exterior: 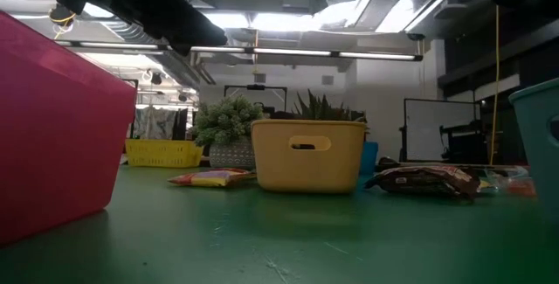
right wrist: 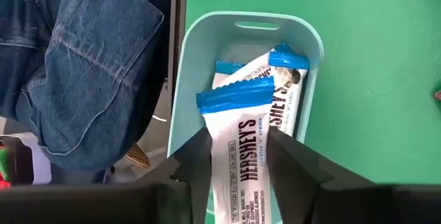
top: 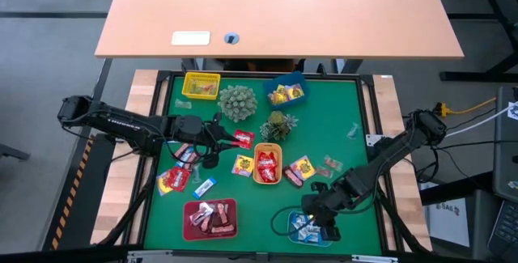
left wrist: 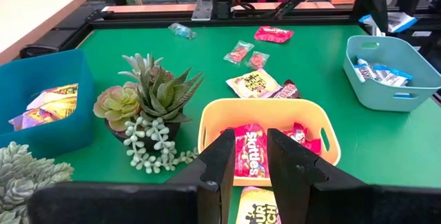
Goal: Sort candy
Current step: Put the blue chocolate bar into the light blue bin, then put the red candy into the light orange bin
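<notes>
Blue-white candy bar sits between right jaws over teal tray; left jaws hold nothing.

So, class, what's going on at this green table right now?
A two-armed robot is sorting candy by kind into small trays. The right gripper holds a blue-white Hershey's bar over the light blue tray, which already has similar bars in it. The left gripper hovers empty just short of the orange tray of red packets. More candy lies loose on the mat.
</notes>
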`<action>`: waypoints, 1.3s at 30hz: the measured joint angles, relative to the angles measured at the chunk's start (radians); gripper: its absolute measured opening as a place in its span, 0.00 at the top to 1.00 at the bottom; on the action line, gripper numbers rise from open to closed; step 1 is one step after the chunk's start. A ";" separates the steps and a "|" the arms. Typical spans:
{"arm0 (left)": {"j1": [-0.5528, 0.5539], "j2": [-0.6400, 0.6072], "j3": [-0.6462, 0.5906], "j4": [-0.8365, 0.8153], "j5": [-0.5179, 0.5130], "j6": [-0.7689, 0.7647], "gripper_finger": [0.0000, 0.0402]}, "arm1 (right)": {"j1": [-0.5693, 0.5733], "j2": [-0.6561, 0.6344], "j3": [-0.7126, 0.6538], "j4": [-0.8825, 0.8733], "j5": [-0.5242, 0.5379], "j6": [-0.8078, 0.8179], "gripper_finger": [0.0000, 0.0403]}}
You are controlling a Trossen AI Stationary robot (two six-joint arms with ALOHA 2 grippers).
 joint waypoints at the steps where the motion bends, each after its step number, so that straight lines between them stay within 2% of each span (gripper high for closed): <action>1: 0.000 0.000 0.000 0.000 0.000 0.000 0.82 | 0.000 0.000 0.000 0.000 -0.002 0.001 0.66; 9: 0.000 0.000 0.000 0.000 0.000 0.001 0.82 | -0.003 0.001 0.000 0.023 -0.023 0.002 0.43; 13: 0.000 0.000 0.000 0.000 0.000 0.001 0.82 | -0.003 0.001 0.000 0.004 -0.027 0.002 0.37; 16: 0.000 0.000 0.000 0.000 0.000 0.001 0.82 | -0.003 0.001 0.000 -0.087 -0.027 0.002 0.36; 21: 0.000 0.000 0.000 0.000 0.000 0.001 0.82 | -0.003 0.002 -0.001 -0.373 -0.008 0.015 0.39; 25: 0.000 0.000 0.000 -0.001 0.000 0.001 0.82 | -0.003 0.002 -0.046 -0.524 0.018 0.065 0.41; 32: 0.000 0.000 0.000 -0.001 0.000 0.001 0.82 | -0.003 0.002 -0.196 -0.518 -0.055 0.052 0.41; 39: 0.000 0.000 0.000 -0.001 0.000 0.002 0.82 | -0.003 0.002 -0.329 -0.464 -0.070 0.034 0.41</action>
